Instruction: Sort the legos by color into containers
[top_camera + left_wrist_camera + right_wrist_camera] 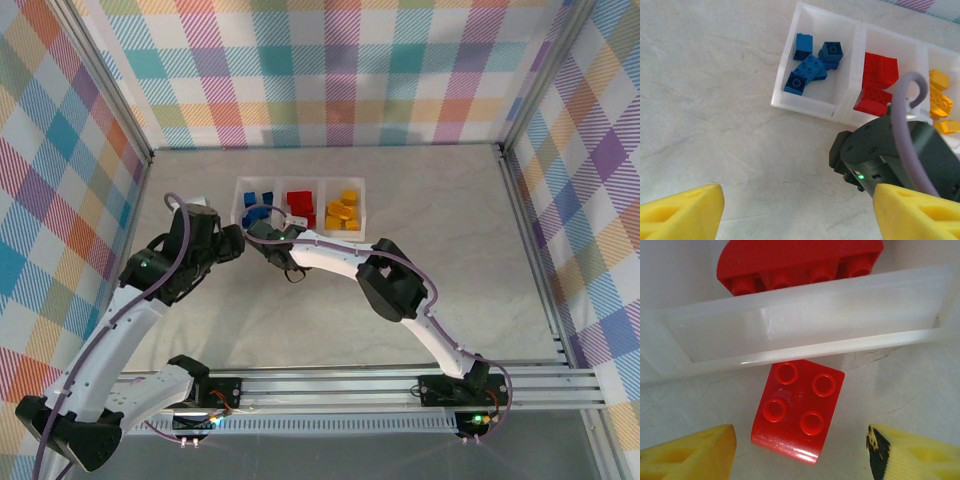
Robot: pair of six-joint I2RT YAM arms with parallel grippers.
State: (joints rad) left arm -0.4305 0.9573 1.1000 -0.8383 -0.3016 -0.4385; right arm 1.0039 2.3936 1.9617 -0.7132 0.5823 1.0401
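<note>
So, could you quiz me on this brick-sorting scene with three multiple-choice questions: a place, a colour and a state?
1. Where does the loose red 2x2 brick lie?
A) on the table just outside the clear tray
B) among the blue ones
C) on top of the yellow ones

2. What colour fills the tray's middle compartment?
A) blue
B) red
C) yellow-orange

3. How is the right gripper set?
A) shut on the brick
B) open, with the brick between its fingers
C) shut on nothing

Answers:
1 A, it lies on bare table below the tray's wall.
2 B, red bricks sit between blue bricks and yellow-orange bricks.
3 B, gaps show on both sides of the brick.
</note>
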